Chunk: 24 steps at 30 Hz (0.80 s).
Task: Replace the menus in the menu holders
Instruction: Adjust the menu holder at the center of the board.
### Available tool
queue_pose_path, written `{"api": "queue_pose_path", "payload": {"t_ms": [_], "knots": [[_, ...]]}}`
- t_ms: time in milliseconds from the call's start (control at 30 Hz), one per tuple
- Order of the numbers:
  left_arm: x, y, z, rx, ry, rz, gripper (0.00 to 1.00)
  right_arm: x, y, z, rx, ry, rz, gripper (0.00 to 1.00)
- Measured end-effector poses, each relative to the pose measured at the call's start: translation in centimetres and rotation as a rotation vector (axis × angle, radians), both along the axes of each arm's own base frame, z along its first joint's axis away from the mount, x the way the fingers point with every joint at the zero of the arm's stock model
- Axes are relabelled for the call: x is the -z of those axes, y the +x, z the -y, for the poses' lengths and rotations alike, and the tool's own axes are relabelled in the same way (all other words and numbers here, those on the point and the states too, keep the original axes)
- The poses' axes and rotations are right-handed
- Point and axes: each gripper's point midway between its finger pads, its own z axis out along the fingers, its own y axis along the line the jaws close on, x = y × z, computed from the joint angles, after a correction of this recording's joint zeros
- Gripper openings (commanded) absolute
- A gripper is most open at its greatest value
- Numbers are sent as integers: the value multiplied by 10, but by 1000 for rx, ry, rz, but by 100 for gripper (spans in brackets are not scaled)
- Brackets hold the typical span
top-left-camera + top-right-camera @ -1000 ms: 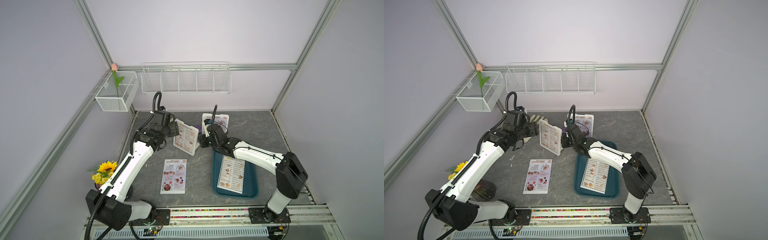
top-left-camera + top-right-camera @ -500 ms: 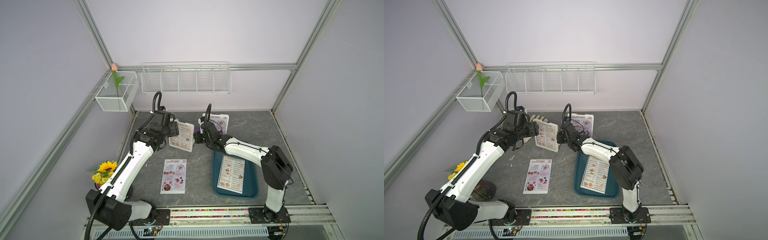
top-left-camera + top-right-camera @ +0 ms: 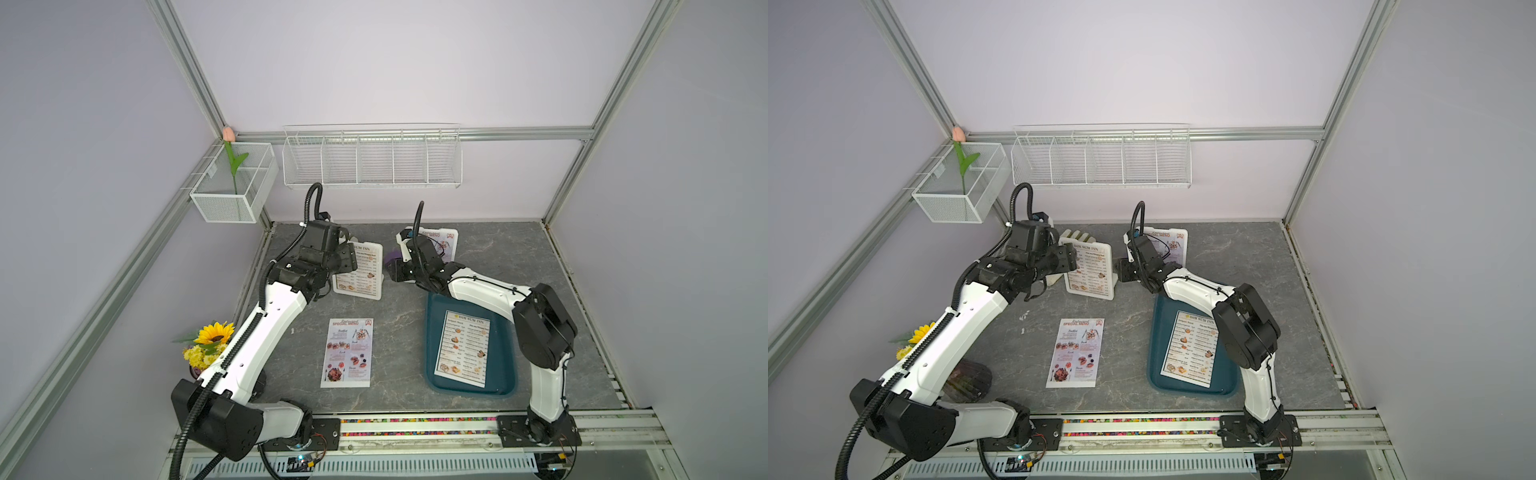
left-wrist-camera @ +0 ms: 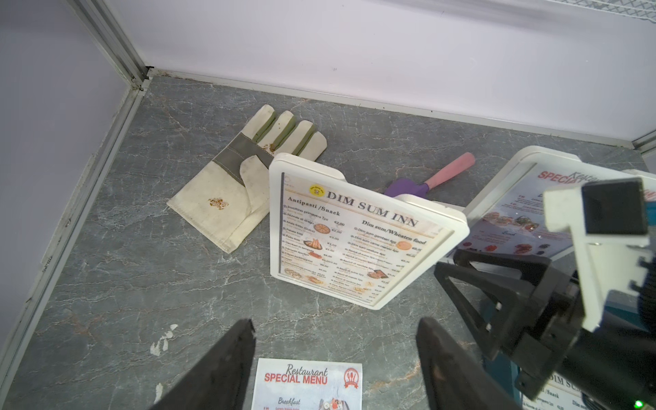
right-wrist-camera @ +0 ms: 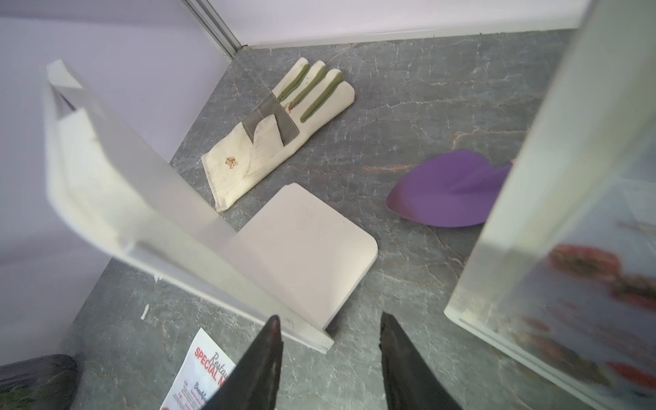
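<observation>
2 holders: L holder (image 4: 275,220) has Dim Sum menu (image 4: 351,241), prob. done; R holder (image 4: 532,154) w/ Special menu (image 4: 511,220) yet to swap; spare Dim Sum (image 3: 463,349) in tray (image 3: 505,365), loose Special (image 3: 348,353) on table (image 3: 399,324); my L gripper (image 4: 335,321) & R gripper (image 5: 329,317) both parted, empty.

The left arm (image 3: 274,316) and the right arm (image 3: 482,286) are built alike, with glossy white moulded link shells dotted with small dark screw holes and joined by boxy matt black joint housings (image 3: 544,328). A ribbed black cable conduit (image 3: 230,357) follows the left arm's shell. A thin black wire (image 3: 494,283) is clipped along the right arm. Each arm has a black base plate (image 3: 536,432). The left gripper (image 4: 335,321) and the right gripper (image 5: 330,317) have matt black, wedge-shaped fingers. A white printed bracket (image 4: 585,248) sits on the right wrist.
</observation>
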Motion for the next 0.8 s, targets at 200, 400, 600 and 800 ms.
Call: {"api": "queue_pose_path", "payload": {"t_ms": [200, 400, 600, 800], "knots": [[0, 0, -1, -4, 0, 0, 75, 2, -21, -5, -67, -9, -11, 67], [-1, 2, 0, -2, -4, 7, 75, -1, -24, -17, -86, 5, 6, 57], [-1, 3, 0, -2, -6, 10, 75, 11, -9, -20, -61, -16, 35, 45], [0, 4, 0, -3, -5, 8, 75, 20, 1, -18, -42, -31, 42, 42]]}}
